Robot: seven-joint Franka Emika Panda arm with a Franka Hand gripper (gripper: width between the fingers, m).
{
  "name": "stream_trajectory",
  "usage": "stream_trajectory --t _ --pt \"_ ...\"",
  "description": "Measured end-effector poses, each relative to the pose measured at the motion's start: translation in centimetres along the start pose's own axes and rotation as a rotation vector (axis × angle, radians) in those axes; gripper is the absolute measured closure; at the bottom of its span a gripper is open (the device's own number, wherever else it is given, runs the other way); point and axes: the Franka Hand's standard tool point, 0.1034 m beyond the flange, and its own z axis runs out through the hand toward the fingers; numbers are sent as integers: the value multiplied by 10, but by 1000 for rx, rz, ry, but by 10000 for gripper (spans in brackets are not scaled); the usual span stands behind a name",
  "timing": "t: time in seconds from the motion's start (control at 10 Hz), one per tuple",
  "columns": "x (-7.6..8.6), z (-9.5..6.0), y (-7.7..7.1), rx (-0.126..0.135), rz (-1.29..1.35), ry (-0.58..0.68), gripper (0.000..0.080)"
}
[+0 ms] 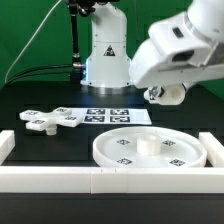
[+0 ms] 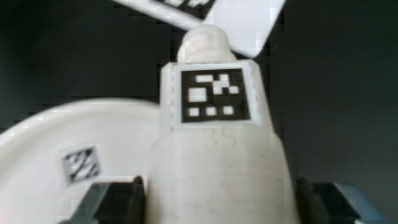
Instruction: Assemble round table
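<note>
grips the short cylinder leg (image 2: 217, 150) in the end effector (image 1: 165, 96), clenched on it from both sides, well up off the black bench (image 1: 35, 100). seen in the wrist view wedged between the two fingers (image 2: 111, 203), with one square tag facing the camera. hangs over the far part of the round disc (image 1: 108, 150), toward the exterior view's right, not touching it. finds the disc flat on the bench, rim up, tags on its face, just behind the long white border rail (image 1: 60, 178). leaves the cross-shaped base (image 1: 48, 120) lying flat at the exterior view's left, just beside the marker board (image 1: 115, 115) and apart from the disc.
</note>
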Motion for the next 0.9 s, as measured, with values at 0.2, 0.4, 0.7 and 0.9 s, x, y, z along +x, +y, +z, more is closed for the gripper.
stream_trajectory --t 0.2,0.4,0.7,0.9 --pt "6 -6 4 -24 5 173 393" --pt "10 -8 9 -26 20 297 393" --pt "12 -23 36 58 119 428 393" --pt "18 -26 41 17 127 594 393"
